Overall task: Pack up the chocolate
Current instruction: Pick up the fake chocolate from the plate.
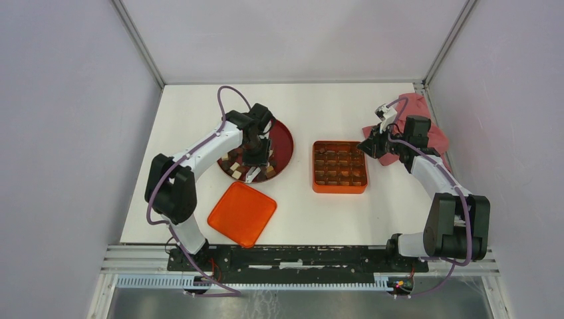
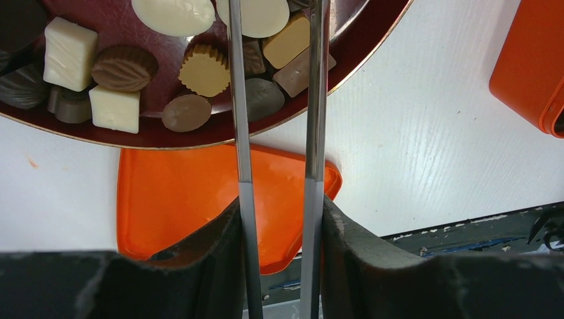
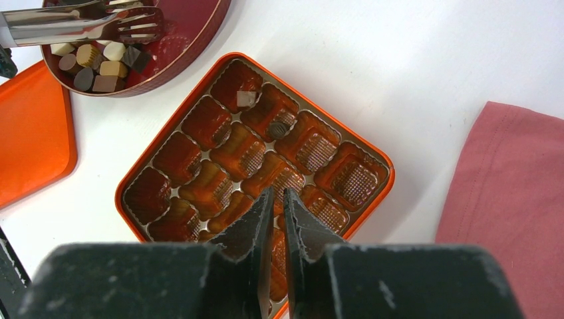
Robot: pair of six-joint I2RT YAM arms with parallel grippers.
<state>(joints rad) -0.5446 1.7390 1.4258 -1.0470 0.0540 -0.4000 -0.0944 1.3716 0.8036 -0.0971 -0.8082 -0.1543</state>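
Inside the box (image 3: pixel 352 176), only the right wrist shows two chocolates (image 3: pixel 246 98)

we see polished, bright metal tongs (image 2: pixel 241 133) between the left pincer's (image 2: pixel 279 212) rough matt black fingers (image 2: pixel 206 239); past its tips, a glossy red plate (image 2: pixel 173 136) bearing smooth satin chocolate (image 2: pixel 204 70); beneath that pincer, a shiny orange lid (image 2: pixel 179 199), seemingly plastic; right of the right pincer (image 3: pixel 274 199), matt pink cloth (image 3: pixel 512 199); ahead of it, the box (image 3: pixel 349 176) with its glossy ribbed liner

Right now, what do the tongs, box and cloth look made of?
Tongs: polished metal, mirror glints. Box: glossy orange shell, metal or plastic, unclear; ribbed shiny liner looks like thin plastic. Cloth: matte pink fabric, soft creases.
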